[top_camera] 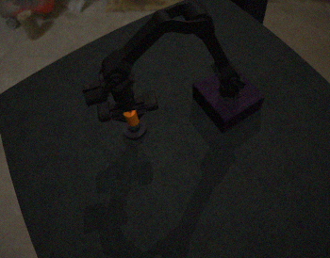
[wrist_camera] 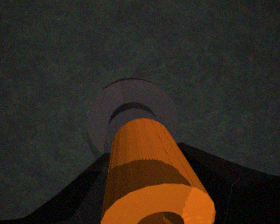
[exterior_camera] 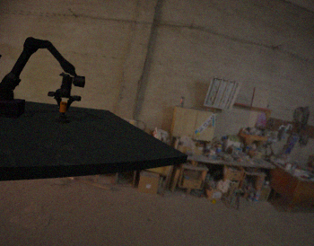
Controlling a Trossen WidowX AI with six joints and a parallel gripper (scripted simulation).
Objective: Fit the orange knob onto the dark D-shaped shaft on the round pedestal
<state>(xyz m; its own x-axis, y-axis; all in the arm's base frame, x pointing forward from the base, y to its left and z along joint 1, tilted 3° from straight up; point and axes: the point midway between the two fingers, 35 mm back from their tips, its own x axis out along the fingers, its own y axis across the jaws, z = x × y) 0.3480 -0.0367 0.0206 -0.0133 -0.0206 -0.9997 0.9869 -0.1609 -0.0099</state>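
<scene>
The orange knob (top_camera: 131, 118) (exterior_camera: 63, 107) (wrist_camera: 145, 142) is upright between the fingers of my gripper (top_camera: 130, 112) (exterior_camera: 64, 101), which is shut on it. The round pedestal (top_camera: 141, 134) (exterior_camera: 57, 119) (wrist_camera: 162, 100) stands on the table directly under the knob. A short dark stretch between the knob's lower end and the pedestal's disc shows in the top and exterior views, so the knob is above the disc. In the wrist view the grey shaft (wrist_camera: 116, 125) shows just beyond the knob's lower end. How far the shaft enters the hole, and its flat side, are hidden.
The arm reaches over from its purple base block (top_camera: 228, 110) (exterior_camera: 15, 109) on the dark table (top_camera: 256, 188) (exterior_camera: 105, 144). The table's edge runs beyond the pedestal. A cluttered workbench (exterior_camera: 231, 161) stands off the table in the background.
</scene>
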